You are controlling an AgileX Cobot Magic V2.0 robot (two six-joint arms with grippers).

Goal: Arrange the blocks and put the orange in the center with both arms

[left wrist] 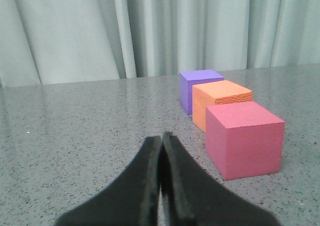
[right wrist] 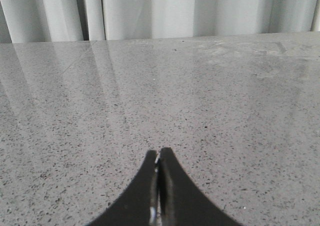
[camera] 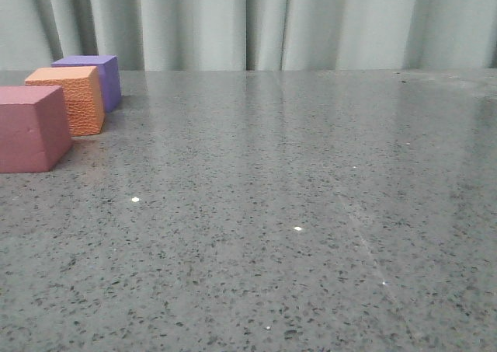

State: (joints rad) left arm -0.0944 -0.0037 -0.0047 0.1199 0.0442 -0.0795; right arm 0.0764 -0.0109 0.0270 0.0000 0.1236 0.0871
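Note:
Three cubes stand in a row at the table's far left in the front view: a pink-red cube (camera: pixel 29 128) nearest, the grainy orange cube (camera: pixel 68 99) behind it, a purple cube (camera: pixel 95 78) farthest. The left wrist view shows the same row: pink-red cube (left wrist: pixel 244 137), orange cube (left wrist: pixel 220 102), purple cube (left wrist: pixel 198 89). My left gripper (left wrist: pixel 162 137) is shut and empty, low over the table, beside and short of the pink-red cube. My right gripper (right wrist: pixel 159 152) is shut and empty over bare stone. Neither gripper shows in the front view.
The grey speckled stone tabletop (camera: pixel 295 212) stretches to the right of the cubes. A pale curtain (camera: pixel 256 22) hangs behind the table's far edge.

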